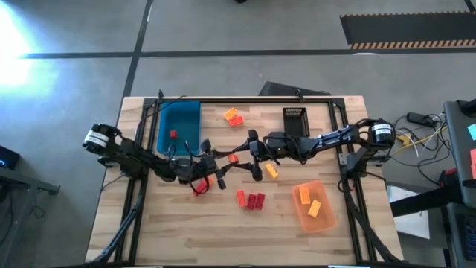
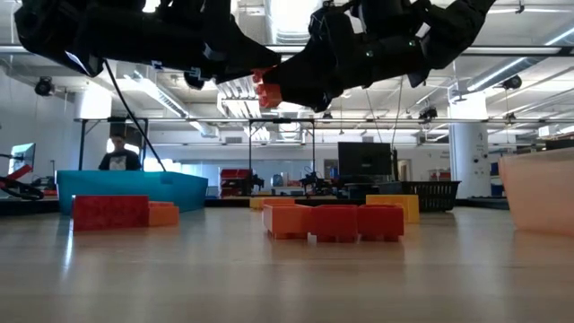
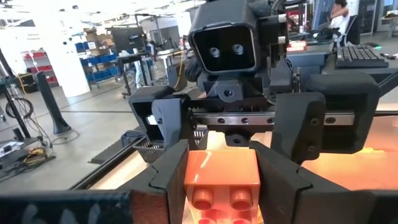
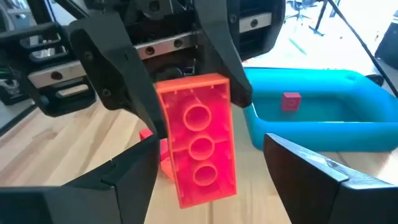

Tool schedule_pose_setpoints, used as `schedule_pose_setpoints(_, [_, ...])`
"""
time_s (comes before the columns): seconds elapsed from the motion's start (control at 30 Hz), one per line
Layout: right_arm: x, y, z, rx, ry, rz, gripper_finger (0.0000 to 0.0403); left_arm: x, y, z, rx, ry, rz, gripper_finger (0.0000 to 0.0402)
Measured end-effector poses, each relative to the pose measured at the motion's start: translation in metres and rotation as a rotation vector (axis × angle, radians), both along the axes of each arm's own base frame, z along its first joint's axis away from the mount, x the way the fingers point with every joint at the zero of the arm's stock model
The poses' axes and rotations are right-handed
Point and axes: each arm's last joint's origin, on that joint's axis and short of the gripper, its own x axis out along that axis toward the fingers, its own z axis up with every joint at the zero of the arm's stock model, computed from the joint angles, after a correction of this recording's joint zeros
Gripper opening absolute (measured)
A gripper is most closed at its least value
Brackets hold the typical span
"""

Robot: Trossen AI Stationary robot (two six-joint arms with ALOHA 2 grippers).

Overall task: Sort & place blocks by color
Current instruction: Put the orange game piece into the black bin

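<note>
Mid-air handover of a pinkish-red brick above the middle of the worktop (image 1: pixel 186 231).

My left end effector (image 4: pixel 180 93) holds the brick (image 4: pixel 198 146) clamped across its upper end, high over the wood; my right end effector (image 3: pixel 245 118) faces it with fingers spread wide either side, touching nothing. The brick looks light, rigid and smooth-sided, so I judge it may slip: best taken across its flat long faces, below the left fingers. Other blocks (image 1: pixel 251 199) lie on the worktop, one in the blue tray (image 1: pixel 181 112).
</note>
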Motion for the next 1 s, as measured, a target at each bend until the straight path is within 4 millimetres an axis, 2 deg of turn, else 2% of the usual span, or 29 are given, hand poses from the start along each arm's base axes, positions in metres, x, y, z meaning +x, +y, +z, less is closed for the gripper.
schedule_pose_setpoints(0.17, [0.0, 0.001, 0.0, 0.005, -0.001, 0.026, 0.024, 0.001, -0.001, 0.001, 0.001, -0.004, -0.028, 0.0128])
schedule_pose_setpoints(0.3, [0.0, 0.001, 0.0, 0.007, -0.002, 0.031, 0.0179, 0.001, -0.001, 0.003, -0.001, -0.013, -0.027, 0.0131])
schedule_pose_setpoints(0.43, [0.0, 0.001, 0.0, 0.004, -0.002, 0.036, 0.012, 0.002, -0.001, 0.004, -0.002, -0.016, -0.026, 0.0154])
schedule_pose_setpoints(0.73, [-0.002, 0.0, -0.006, 0.001, 0.068, 0.026, 0.012, 0.002, -0.002, 0.003, -0.063, -0.032, -0.06, 0.0172])
schedule_pose_setpoints(1.0, [-0.008, -0.005, -0.022, 0.003, 0.244, -0.035, 0.012, 0.0, -0.006, 0.003, -0.09, -0.017, -0.103, 0.0237])
